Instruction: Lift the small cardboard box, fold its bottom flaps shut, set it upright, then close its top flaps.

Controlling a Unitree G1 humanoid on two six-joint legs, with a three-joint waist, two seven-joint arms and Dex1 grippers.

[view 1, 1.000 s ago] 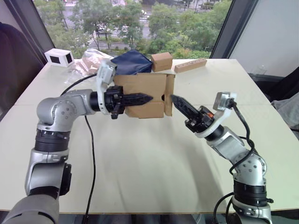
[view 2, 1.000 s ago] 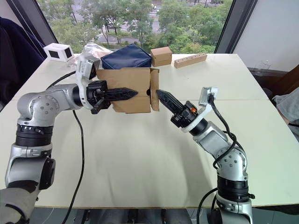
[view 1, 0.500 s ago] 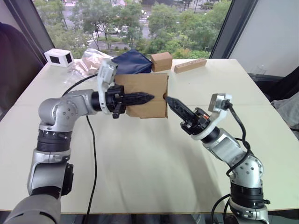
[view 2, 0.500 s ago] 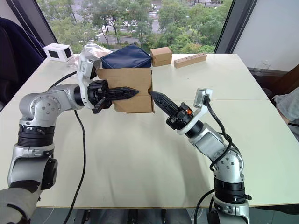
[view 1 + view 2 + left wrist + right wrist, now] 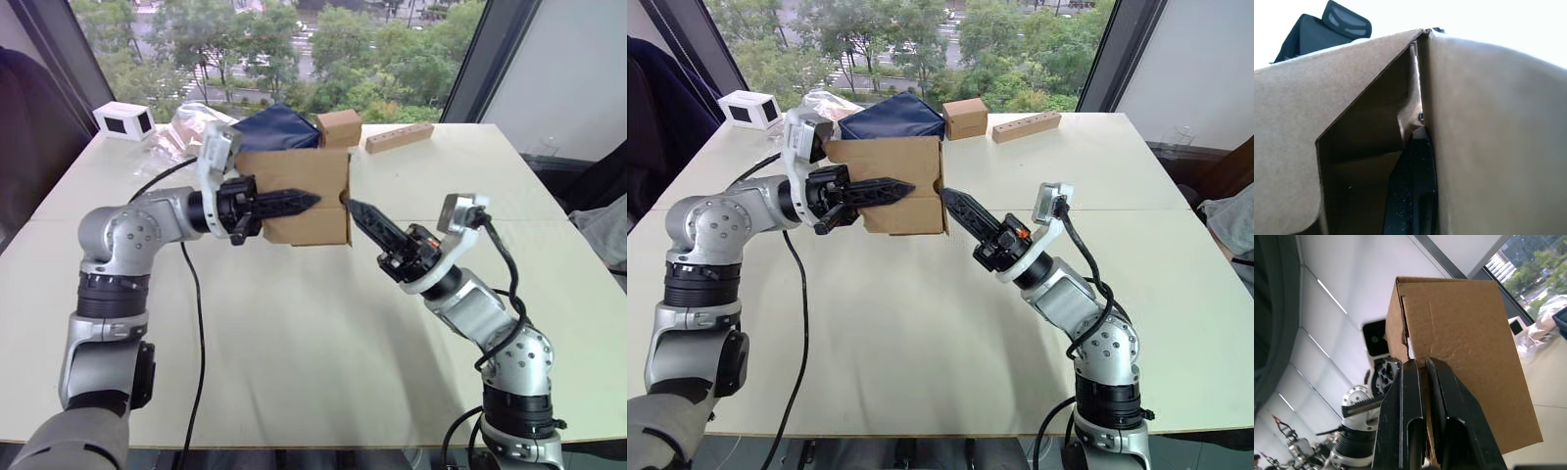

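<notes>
The small cardboard box (image 5: 306, 179) hangs above the table, lying on its side. My left gripper (image 5: 310, 202) is shut on its front wall, with one black finger (image 5: 1413, 191) showing between cardboard panels in the left wrist view. My right gripper (image 5: 354, 208) is shut, and its tip presses on the box's right end, where the flaps lie folded flat against the box (image 5: 1464, 342). I cannot tell whether these are the top or the bottom flaps.
At the table's far side stand a smaller, squarer cardboard box (image 5: 338, 127), a long wooden block (image 5: 399, 136), a navy bag (image 5: 277, 127), a crumpled plastic bag (image 5: 184, 127) and a white device (image 5: 122, 119). The near half of the table (image 5: 294, 343) is bare.
The flap that stood out at the box's right end now lies flat. My right gripper moved left against that end. The left gripper raised the box slightly.
</notes>
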